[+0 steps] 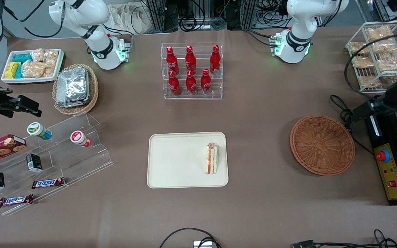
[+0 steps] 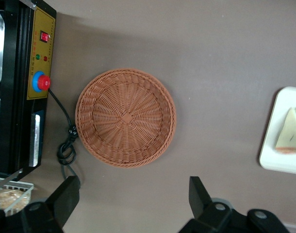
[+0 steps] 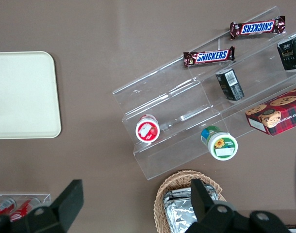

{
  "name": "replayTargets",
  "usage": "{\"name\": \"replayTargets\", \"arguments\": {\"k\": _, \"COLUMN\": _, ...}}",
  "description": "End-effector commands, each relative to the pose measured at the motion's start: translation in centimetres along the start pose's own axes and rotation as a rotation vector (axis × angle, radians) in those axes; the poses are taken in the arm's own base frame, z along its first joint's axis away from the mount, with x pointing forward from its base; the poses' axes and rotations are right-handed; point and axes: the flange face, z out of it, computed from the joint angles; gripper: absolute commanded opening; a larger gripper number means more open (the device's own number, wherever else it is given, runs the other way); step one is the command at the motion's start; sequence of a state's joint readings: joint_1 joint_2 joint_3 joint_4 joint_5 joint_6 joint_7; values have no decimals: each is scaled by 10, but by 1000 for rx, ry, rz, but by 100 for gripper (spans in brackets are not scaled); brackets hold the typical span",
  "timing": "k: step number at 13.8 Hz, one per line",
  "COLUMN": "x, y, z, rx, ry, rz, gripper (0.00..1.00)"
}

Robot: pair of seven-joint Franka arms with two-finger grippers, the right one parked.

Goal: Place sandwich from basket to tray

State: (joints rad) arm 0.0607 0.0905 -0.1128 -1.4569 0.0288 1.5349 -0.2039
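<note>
The sandwich (image 1: 211, 159) (image 2: 290, 137), a wrapped white-bread wedge with orange and green filling, lies on the cream tray (image 1: 174, 162) (image 2: 284, 162), near the tray's edge closest to the working arm. The reddish-brown wicker basket (image 1: 322, 144) (image 2: 125, 117) sits on the table with nothing in it, toward the working arm's end. My left gripper (image 1: 365, 110) (image 2: 133, 196) hangs raised over the brown table beside the basket, a little farther from the front camera than the basket. It is open, its fingers wide apart, with only bare table showing between them.
A black control box with a red button (image 1: 388, 168) (image 2: 39, 82) and a coiled cable (image 1: 343, 113) lie beside the basket. A bottle rack (image 1: 192, 70) stands mid-table. A wire snack rack (image 1: 377, 55), a foil-packet basket (image 1: 75, 89) and an acrylic stand (image 1: 64, 148) are also there.
</note>
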Motion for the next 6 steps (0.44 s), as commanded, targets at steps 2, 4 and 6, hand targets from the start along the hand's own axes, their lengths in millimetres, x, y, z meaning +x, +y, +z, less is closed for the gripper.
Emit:
{"name": "replayTargets", "arguments": {"k": 2, "x": -40, "y": -6, "z": -20, "rx": -12, "ry": 32, "rz": 50, "gripper": 100}}
{"name": "replayTargets", "arguments": {"k": 4, "x": -45, "y": -3, "z": -26, "rx": -40, "ry": 33, "rz": 51, "gripper": 100}}
{"name": "replayTargets", "arguments": {"k": 6, "x": -45, "y": -2, "z": -24, "rx": -39, "ry": 27, "rz": 49, "gripper": 100}}
